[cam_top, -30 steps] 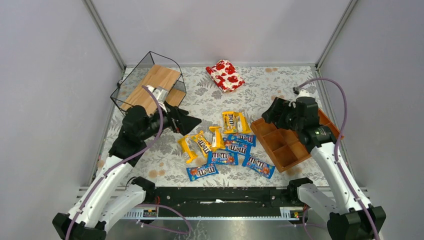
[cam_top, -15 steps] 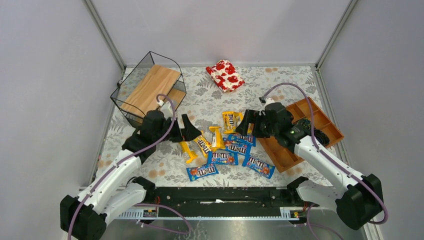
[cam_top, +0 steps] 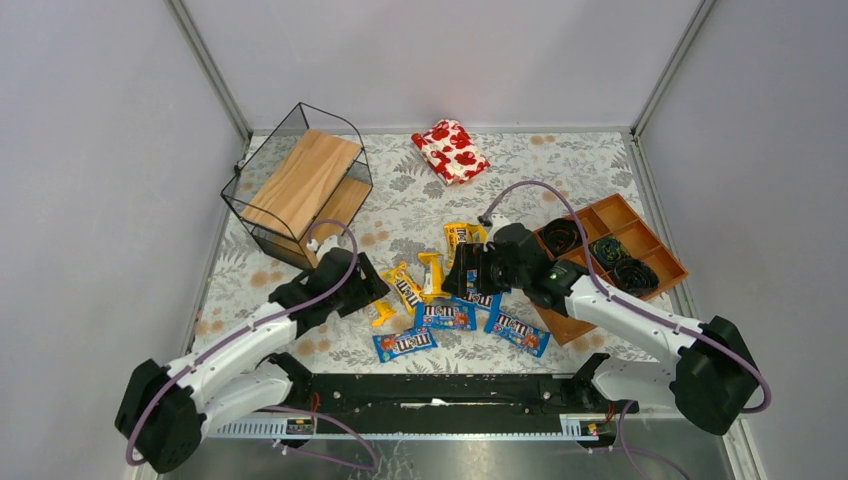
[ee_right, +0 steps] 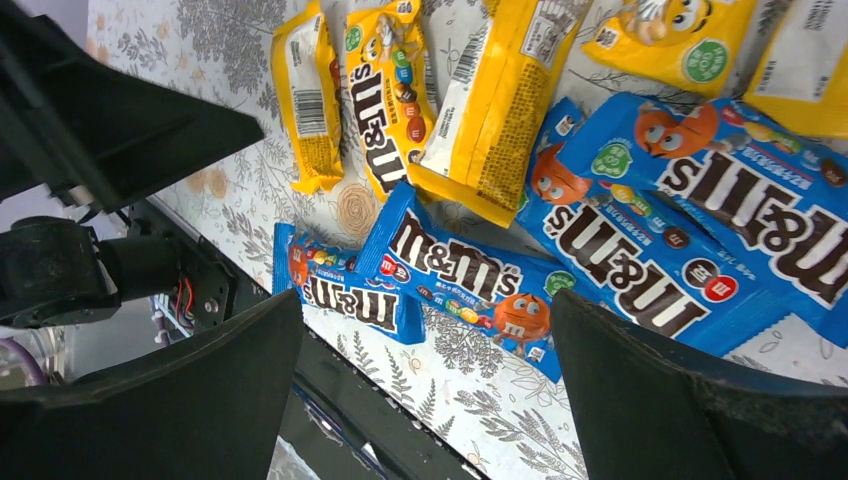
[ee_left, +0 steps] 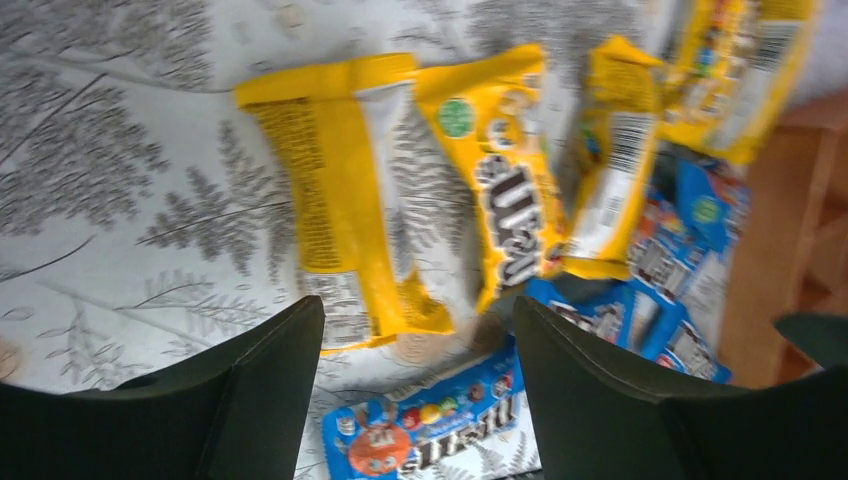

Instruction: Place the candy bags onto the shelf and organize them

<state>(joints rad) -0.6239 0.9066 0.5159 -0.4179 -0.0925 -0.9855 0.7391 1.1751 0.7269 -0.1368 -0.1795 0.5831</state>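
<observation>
While left fingers [ee_left: 260, 390] gape, yellow candy bag [ee_left: 330, 200] between their tips, right fingers [ee_right: 200, 390] wide above blue bags [ee_right: 460, 265]

A lab test booth: plain grey walls [cam_top: 440, 60], aluminium posts [cam_top: 210, 70], floral-clothed table [cam_top: 580, 160]

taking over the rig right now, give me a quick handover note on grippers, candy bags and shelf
Left gripper: open, empty, over a yellow bag at the pile's left edge.
Right gripper: open, empty, over the blue bags.
Candy bags: all in one loose pile on the table; shelf at far left, no bags on it.
Done: nothing shelved. Left: place and organize every bag.
</observation>
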